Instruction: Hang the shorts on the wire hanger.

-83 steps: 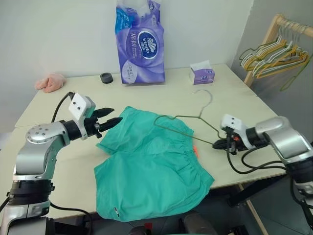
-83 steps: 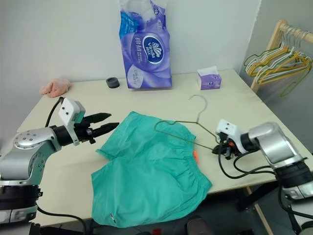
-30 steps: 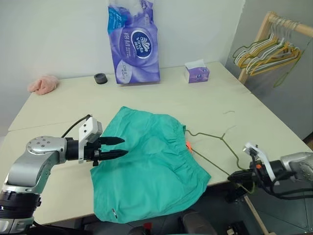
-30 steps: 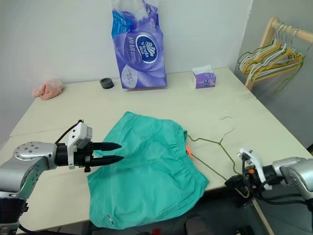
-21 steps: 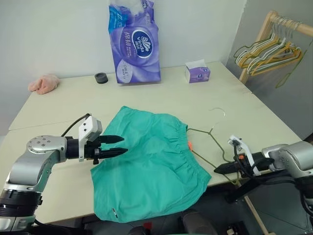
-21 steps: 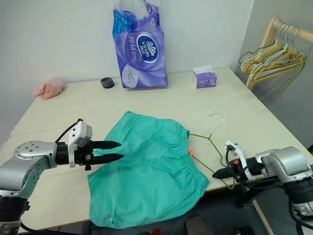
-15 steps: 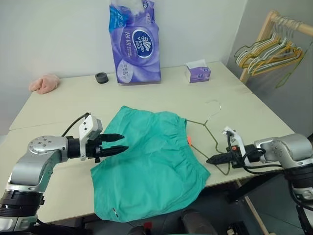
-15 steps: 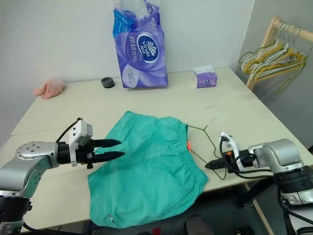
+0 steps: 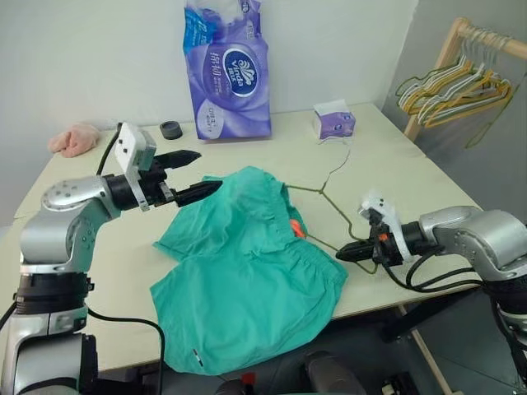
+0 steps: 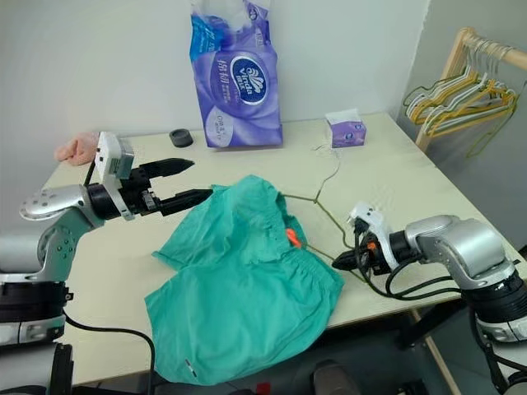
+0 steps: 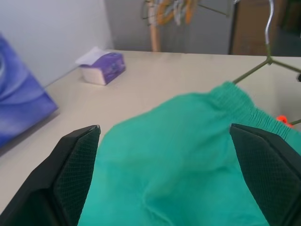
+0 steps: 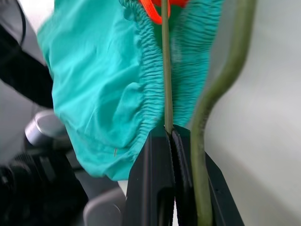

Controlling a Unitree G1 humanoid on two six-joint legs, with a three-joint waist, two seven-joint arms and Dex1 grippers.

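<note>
Shorts: I see the teal shorts [image 9: 247,280] lying bunched on the table [image 9: 395,164], with the waistband near the middle.
Hanger: The wire hanger [image 9: 329,185] has one end pushed in under the waistband by the orange drawstring [image 9: 294,228]. Its hook points toward the small tissue box [image 9: 334,123].
Right gripper: My right gripper [image 10: 346,260] is squeezed tight on the hanger's thin wire, at the corner close to the table edge.
Left gripper: My left gripper [image 9: 198,174] is wide open and holds nothing. It hangs high up by the far left side of the shorts.
Worry one: The wire is thin and smooth. I think it could twist or slip in my tight fingers if I push hard.
Worry two: The shorts are soft and loose. With nobody holding them, I think they could slide along with the hanger instead of going onto it.
Worry three: The wire could snag on the drawstring or the bunched waistband.
Worry four: My right gripper is by the edge, so the hanger could drop off the table.
</note>
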